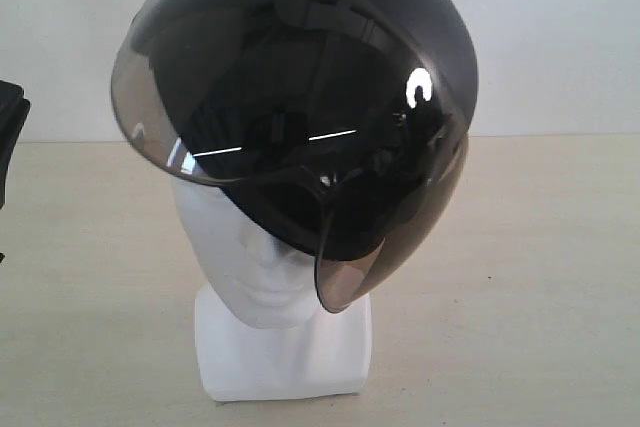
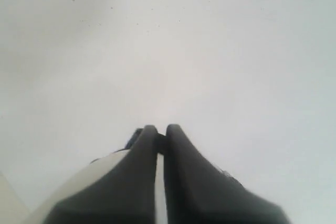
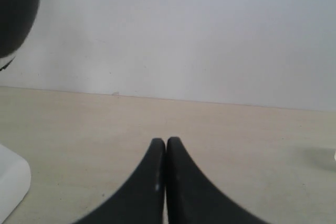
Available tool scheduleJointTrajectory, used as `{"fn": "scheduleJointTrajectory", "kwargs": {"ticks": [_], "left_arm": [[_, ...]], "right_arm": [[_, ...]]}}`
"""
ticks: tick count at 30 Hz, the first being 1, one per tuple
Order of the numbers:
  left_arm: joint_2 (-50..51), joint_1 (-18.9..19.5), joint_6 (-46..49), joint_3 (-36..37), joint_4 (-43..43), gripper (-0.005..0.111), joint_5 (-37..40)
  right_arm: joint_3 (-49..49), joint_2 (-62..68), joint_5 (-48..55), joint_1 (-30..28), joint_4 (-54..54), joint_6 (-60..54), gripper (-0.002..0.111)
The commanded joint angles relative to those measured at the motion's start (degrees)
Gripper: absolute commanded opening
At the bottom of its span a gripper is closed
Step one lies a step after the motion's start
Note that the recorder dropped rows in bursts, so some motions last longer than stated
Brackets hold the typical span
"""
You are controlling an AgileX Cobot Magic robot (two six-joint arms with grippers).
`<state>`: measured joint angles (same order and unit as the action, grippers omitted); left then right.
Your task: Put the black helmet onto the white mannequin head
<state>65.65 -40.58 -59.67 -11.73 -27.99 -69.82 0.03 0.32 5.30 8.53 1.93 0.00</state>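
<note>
The black helmet (image 1: 420, 7) sits tilted (visor (image 1: 240, 77) down) on white mannequin head (image 1: 245, 252).

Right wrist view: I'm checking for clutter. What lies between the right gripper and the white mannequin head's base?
Only bare tabletop between the right gripper and the white mannequin head, seen in the right wrist view.

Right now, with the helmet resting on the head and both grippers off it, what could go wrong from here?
1. The black helmet sits tilted on the white mannequin head, its visor hanging lower on one side; it may slide off.
2. The left gripper and right gripper are shut and empty, so nothing would catch a slip.
3. The helmet is wider than the head's base; a bump could topple both.
</note>
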Motion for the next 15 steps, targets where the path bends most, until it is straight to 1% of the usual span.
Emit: {"fn": "scheduleJointTrajectory", "kwargs": {"ticks": [1,9,15], "left_arm": [[-0.29,0.03,2.4,0.6,-1.16,0.004,-0.15],[-0.29,0.03,3.89,0.64,-1.21,0.004,-0.15],[-1.3,0.03,7.08,1.19,2.67,0.004,-0.15]], "right_arm": [[-0.03,-0.32,-0.11,0.02,0.12,0.0,0.0],[-0.03,-0.32,-0.11,0.02,0.12,0.0,0.0],[-0.03,-0.32,-0.11,0.02,0.12,0.0,0.0]]}}
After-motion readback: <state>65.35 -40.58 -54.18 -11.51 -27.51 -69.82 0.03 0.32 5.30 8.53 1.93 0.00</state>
